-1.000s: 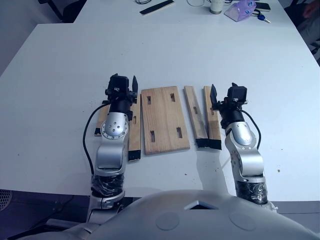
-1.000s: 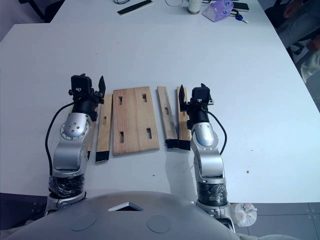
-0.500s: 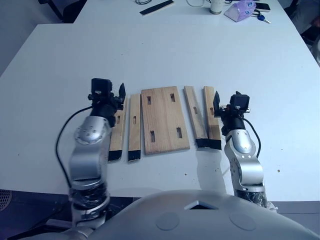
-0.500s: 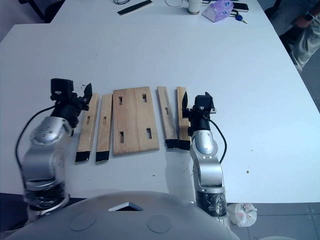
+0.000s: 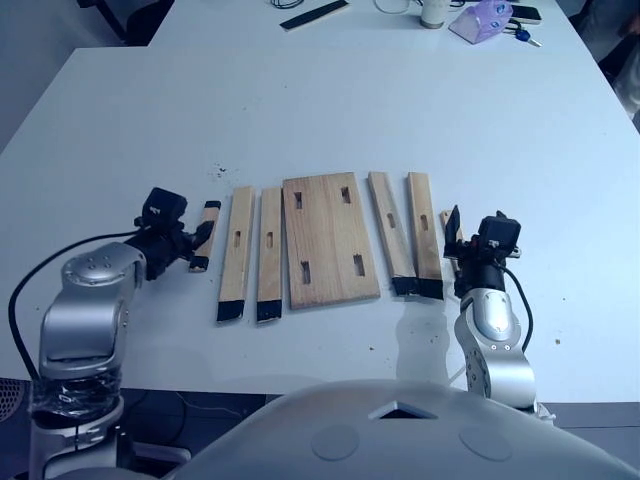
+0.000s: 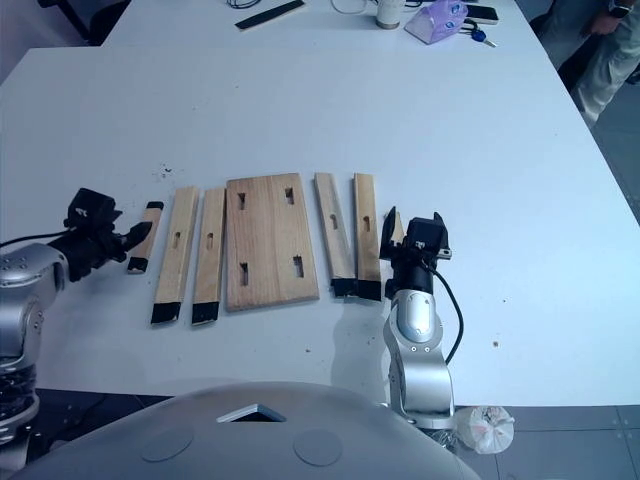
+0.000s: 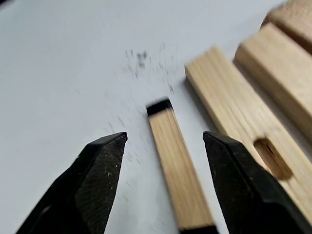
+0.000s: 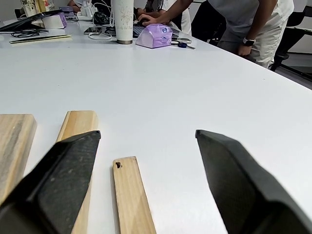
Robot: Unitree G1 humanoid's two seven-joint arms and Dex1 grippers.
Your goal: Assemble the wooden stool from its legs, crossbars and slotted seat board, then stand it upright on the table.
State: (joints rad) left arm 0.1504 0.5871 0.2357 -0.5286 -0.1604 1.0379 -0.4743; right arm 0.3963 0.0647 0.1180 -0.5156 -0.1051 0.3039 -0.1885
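The slotted seat board (image 5: 330, 240) lies flat mid-table. Two long legs (image 5: 252, 252) lie to its left and two more (image 5: 406, 232) to its right. A short black-tipped crossbar (image 5: 205, 235) lies left of the left legs. My left gripper (image 7: 165, 139) is open, low over the table, its fingers either side of that crossbar's (image 7: 178, 180) near end without touching it. A second short crossbar (image 8: 131, 195) lies beside the rightmost leg. My right gripper (image 8: 146, 134) is open just behind it, level with the legs' middles.
At the far end of the white table (image 5: 500, 130) lie a black strip (image 5: 314, 14), a cup (image 5: 433, 10) and a purple object (image 5: 487, 20). The front edge runs beneath both arms.
Both arms have pulled back toward the front edge. The left arm swung out to the left, uncovering the left legs and short crossbar. The right gripper backed off the rightmost leg.
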